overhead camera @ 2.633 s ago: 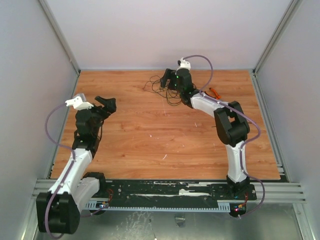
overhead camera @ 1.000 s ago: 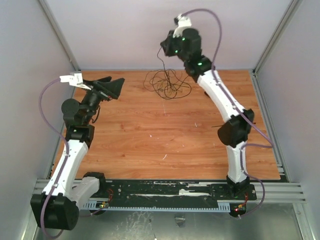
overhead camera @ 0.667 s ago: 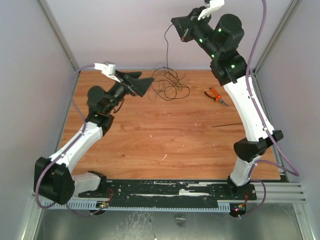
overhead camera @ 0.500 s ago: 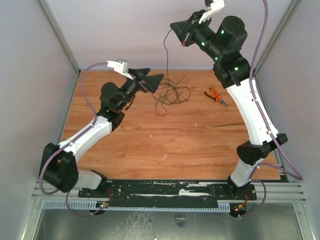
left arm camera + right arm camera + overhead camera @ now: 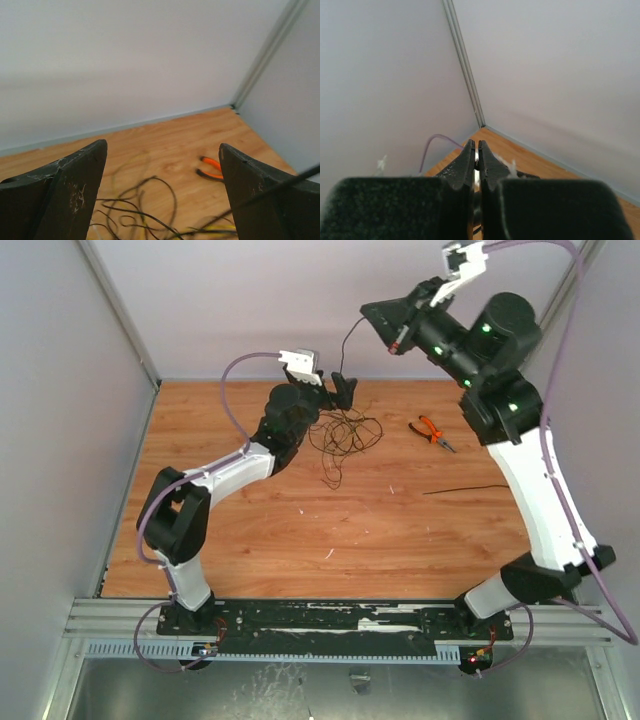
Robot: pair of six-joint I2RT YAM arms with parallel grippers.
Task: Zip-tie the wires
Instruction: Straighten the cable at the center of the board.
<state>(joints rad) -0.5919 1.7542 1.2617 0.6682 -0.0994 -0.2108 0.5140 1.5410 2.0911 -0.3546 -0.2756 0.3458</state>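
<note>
Rising near-vertical from the wires, one strand ends in the clamped right gripper; left gripper, jaws spread wide, sits nearer, just beside that strand

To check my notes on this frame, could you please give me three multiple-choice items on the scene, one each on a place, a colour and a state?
1. Where do the pliers lie?
A. on the table, on the right arm's side of the wires
B. on top of the wires
C. at the table's near edge

2. What colour are the pliers' handles?
A. blue
B. orange
C. green

3. On the right gripper, how do the jaws stand?
A. wide open
B. shut on a wire strand
C. shut on the pliers

Key: 1 A, the top view shows them flat on the wood beside the tangle; 2 B, both views show orange; 3 B, the wrist view shows them closed and a strand runs up to them.
</note>
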